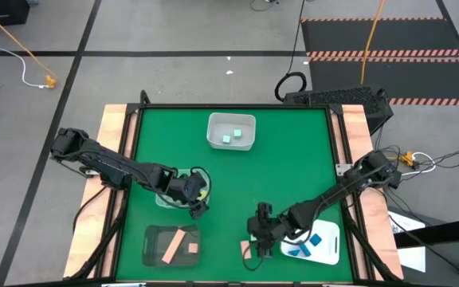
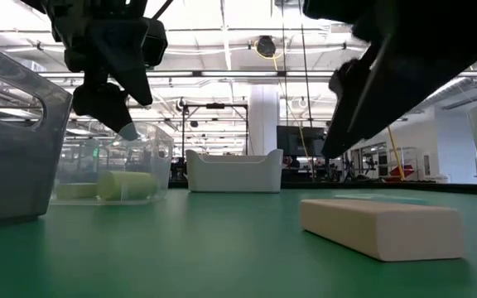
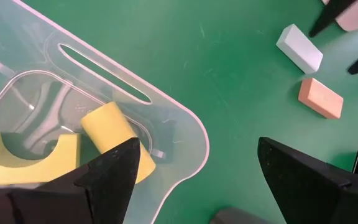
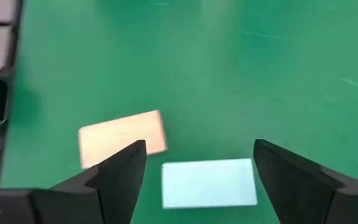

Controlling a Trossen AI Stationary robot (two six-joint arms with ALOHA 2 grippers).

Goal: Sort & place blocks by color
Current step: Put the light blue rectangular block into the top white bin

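The mint bar point(image 4: 209, 182) and the tan-pink bar point(image 4: 123, 138) lie flat and just apart on the green worktop point(image 1: 293, 171), directly under your right gripper point(image 4: 194, 165), whose fingers stand wide and empty. Both look light, rigid and smooth-faced; take either across its short width. Your left gripper point(image 3: 197, 168), also spread and empty, hangs over the clear bin point(image 3: 185, 134) holding yellow blocks point(image 3: 114, 134). An open workshop lies beyond.

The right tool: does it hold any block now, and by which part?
Nothing is held. The right tool is open above a mint green block lying on the table beside a tan-pink block.
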